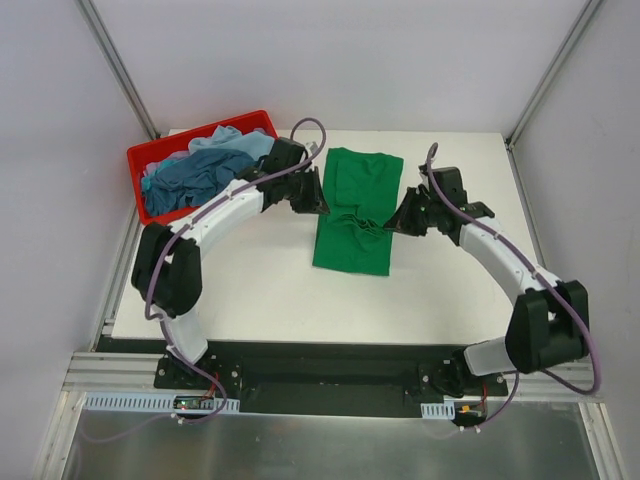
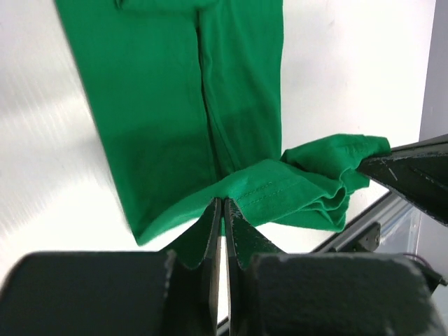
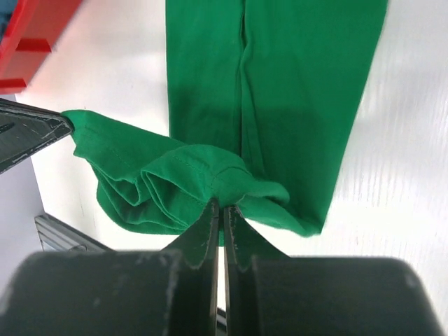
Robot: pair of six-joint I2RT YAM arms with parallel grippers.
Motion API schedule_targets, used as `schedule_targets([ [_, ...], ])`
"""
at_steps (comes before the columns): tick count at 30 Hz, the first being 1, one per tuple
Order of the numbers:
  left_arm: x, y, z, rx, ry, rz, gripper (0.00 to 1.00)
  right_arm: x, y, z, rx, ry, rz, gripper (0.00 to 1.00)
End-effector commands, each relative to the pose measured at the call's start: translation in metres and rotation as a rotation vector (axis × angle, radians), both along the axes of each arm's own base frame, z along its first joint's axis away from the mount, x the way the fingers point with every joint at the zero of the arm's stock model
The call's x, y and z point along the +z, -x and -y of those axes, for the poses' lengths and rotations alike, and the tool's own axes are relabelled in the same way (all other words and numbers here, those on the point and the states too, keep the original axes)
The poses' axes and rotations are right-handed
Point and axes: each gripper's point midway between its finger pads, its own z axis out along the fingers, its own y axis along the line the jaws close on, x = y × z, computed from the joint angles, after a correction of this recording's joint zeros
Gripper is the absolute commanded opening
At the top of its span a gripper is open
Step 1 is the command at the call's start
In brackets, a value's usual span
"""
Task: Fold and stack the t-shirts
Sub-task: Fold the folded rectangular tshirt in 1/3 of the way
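- The green t-shirt [image 1: 350,245] is lying in the middle of the table [image 1: 260,300] as a long, narrow strip, already folded lengthwise, with one end pointing at the arm bases and the other at the far edge.
- The left gripper [image 2: 222,204] is pinching a hemmed edge of the green fabric, its fingers pressed nearly together with only cloth between them.
- The right gripper [image 3: 220,204] is doing the same on the opposite side of the strip, fingers tight on a bunched fold of the same edge.
- Between the two claws the held cloth is sagging and crumpling over the middle of the strip instead of hanging taut.
- The dark teal-blue shirt [image 1: 190,180] and the pale blue shirt [image 1: 225,140] are sitting heaped in the red bin [image 1: 140,155] at the far left corner, not yet folded.
- The fabric is looking light, limp and thin, so it is likely to droop and wrinkle wherever it is unsupported.
- Judging by the slack, gripping at the outer corners of the edge and drawing the claws apart would be giving a flatter crosswise fold.
- The hem stitching is offering a firmer, less slippery bite than a single layer.
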Motion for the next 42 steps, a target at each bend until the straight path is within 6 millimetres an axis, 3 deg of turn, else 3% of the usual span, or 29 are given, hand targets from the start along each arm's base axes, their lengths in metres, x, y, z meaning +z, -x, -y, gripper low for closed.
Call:
schedule_targets([
  [1,0.008,-0.034,0.003,-0.026,0.009,0.048,0.0,0.016,-0.04,-0.006,0.036,-0.04,0.078,0.0],
  [10,-0.037,-0.076,-0.009,0.02,-0.043,-0.02,0.0,-0.023,-0.092,0.009,-0.042,-0.002,0.013,0.0],
  [20,-0.069,-0.097,0.009,0.005,-0.002,-0.097,0.0,-0.061,-0.113,0.024,-0.11,0.068,-0.022,0.0],
  [22,-0.077,-0.099,0.008,0.019,-0.017,-0.105,0.02,-0.069,-0.118,0.026,-0.1,0.078,-0.024,0.04],
  [25,-0.076,-0.103,0.005,0.034,-0.026,-0.095,0.24,-0.073,-0.125,0.027,-0.083,0.077,-0.035,0.21],
  [27,-0.062,-0.104,0.004,0.029,-0.015,-0.071,0.52,-0.064,-0.127,0.027,-0.063,0.084,-0.025,0.56],
  [29,-0.045,-0.103,0.003,0.034,0.0,-0.049,0.74,-0.052,-0.124,0.028,-0.043,0.092,0.002,0.71],
  [31,-0.029,-0.098,0.0,0.041,0.006,-0.028,0.91,-0.037,-0.117,0.027,-0.024,0.093,0.032,0.97],
  [32,-0.022,-0.095,-0.003,0.044,0.007,-0.016,0.99,-0.032,-0.11,0.027,-0.01,0.097,0.039,0.96],
  [35,-0.015,-0.076,-0.016,0.062,-0.012,-0.013,0.99,-0.017,-0.088,0.019,0.064,0.106,0.072,0.96],
  [38,-0.014,-0.048,-0.032,0.076,-0.04,-0.022,0.99,-0.013,-0.062,-0.012,0.198,0.039,0.08,0.96],
  [42,-0.032,-0.013,-0.051,0.099,-0.078,-0.079,0.99,-0.016,-0.048,-0.05,0.331,-0.037,0.075,0.96],
])
